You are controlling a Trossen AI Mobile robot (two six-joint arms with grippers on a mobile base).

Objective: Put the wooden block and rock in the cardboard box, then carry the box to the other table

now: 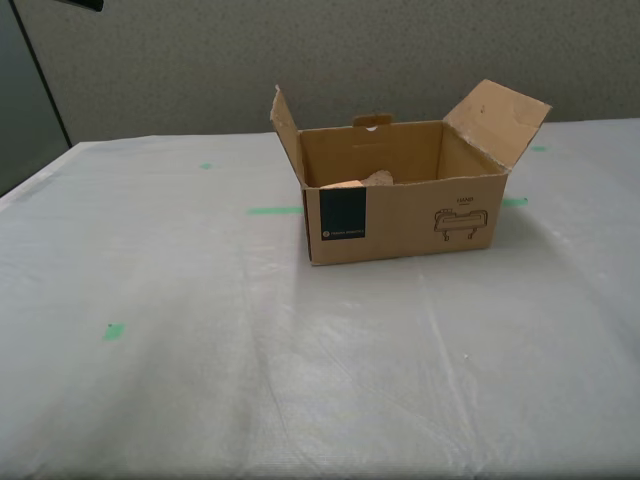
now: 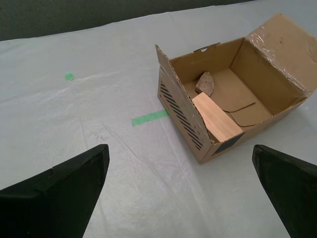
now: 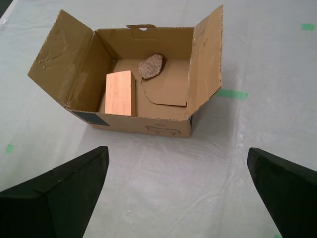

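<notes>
Nearest the cameras, well short of the cardboard box [image 1: 400,195], our first gripper [image 3: 178,196] and second gripper [image 2: 181,191] both hang with jaws spread wide and nothing between them; neither touches the carton. From here the main risk, as we judge it, is a careless arm sweeping back toward the box and clipping a raised flap, which could slide it across the wrinkled covering of the other table [image 1: 150,300] or tip it. Further on, the box sits upright on that table, beside a green tape strip [image 2: 149,118], flaps open. Inside, the wooden block [image 3: 120,92] stands against the front wall, possibly leaning a little, and beyond it the rock [image 3: 151,66] lies near the back wall.
</notes>
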